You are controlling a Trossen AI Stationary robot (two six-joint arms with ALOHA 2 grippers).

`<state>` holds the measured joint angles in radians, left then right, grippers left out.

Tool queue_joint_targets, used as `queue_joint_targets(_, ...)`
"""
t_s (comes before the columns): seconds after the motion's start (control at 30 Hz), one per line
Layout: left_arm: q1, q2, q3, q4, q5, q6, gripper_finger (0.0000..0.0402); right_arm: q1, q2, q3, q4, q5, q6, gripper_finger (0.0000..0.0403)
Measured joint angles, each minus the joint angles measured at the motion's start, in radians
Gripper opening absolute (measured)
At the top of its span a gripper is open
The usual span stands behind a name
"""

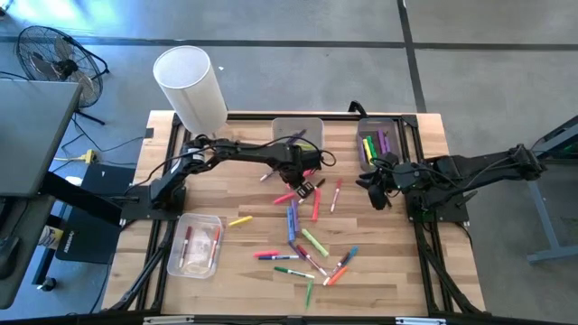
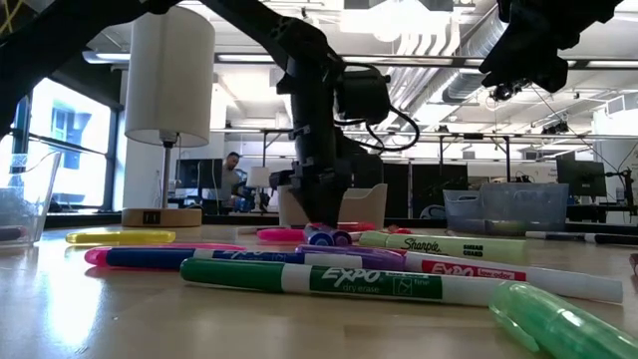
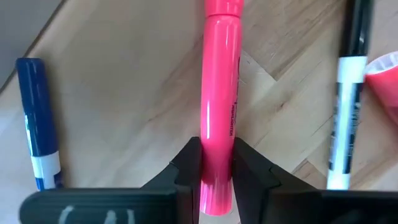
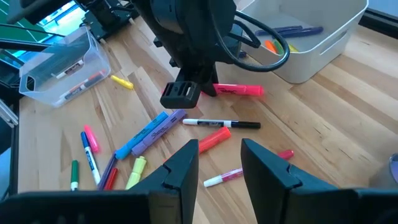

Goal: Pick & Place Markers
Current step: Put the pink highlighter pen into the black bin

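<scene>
Pink highlighter lies flat on the wood table, just in front of the middle bin. The left gripper is down on it, and in the left wrist view both fingers press the barrel near one end, so I read the jaws as clamped on the highlighter. It does not look lifted yet.

Handling, my judgement: light, rigid plastic, smooth and round, so it may roll or pivot between the pads. The hold sits toward one end; the long free end could droop or swing on the lift. A grip nearer mid-barrel would be steadier. Not fragile.

Neighbours: a blue marker on one side and a thin white marker on the other, both apart from the highlighter, so the lift path seems clear.

The remaining markers are scattered mid-table toward the front edge. The right bin already holds several, the middle bin a few, and the front-left bin some red ones.

The right gripper hangs above the table by the right bin, jaws apart, holding nothing, waiting.

A lamp stands at the back left.
</scene>
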<state>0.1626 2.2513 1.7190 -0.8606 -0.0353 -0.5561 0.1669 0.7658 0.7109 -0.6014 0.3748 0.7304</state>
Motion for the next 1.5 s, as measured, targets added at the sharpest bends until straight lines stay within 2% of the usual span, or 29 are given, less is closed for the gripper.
queue_joint_targets(0.13, -0.006, -0.062, -0.012, -0.015, 0.002, -0.013, 0.0055, 0.000, 0.000, 0.000, 0.000, 0.001, -0.016, 0.0110)
queue_joint_targets(0.2, -0.021, -0.087, -0.013, 0.041, -0.005, -0.041, 0.0055, 0.000, 0.000, 0.000, 0.000, 0.006, -0.018, 0.0110)
queue_joint_targets(0.27, -0.036, -0.153, -0.012, 0.033, -0.015, -0.051, 0.0055, 0.000, 0.000, 0.000, 0.001, 0.007, -0.029, 0.0110)
queue_joint_targets(0.4, -0.077, -0.276, -0.005, 0.130, -0.029, -0.051, 0.0055, 0.000, -0.002, 0.000, 0.017, 0.008, -0.032, 0.0110)
queue_joint_targets(0.5, -0.101, -0.318, -0.008, 0.241, -0.029, -0.052, 0.0055, 0.000, -0.005, 0.000, 0.048, 0.009, -0.051, 0.0110)
queue_joint_targets(0.7, -0.131, -0.420, -0.005, 0.444, 0.003, -0.054, 0.0055, 0.000, -0.025, 0.000, 0.220, -0.012, -0.116, 0.0111)
queue_joint_targets(0.8, -0.140, -0.422, -0.005, 0.562, 0.016, -0.054, 0.0055, 0.000, -0.035, 0.000, 0.306, -0.032, -0.158, 0.0111)
queue_joint_targets(1.0, -0.153, -0.422, -0.006, 0.710, 0.106, -0.055, 0.0055, -0.001, -0.039, 0.000, 0.418, -0.060, -0.206, 0.0111)
queue_joint_targets(1.5, -0.166, -0.426, -0.003, 0.760, 0.127, -0.051, 0.0055, -0.015, -0.039, 0.000, 0.557, -0.074, -0.271, 0.0111)
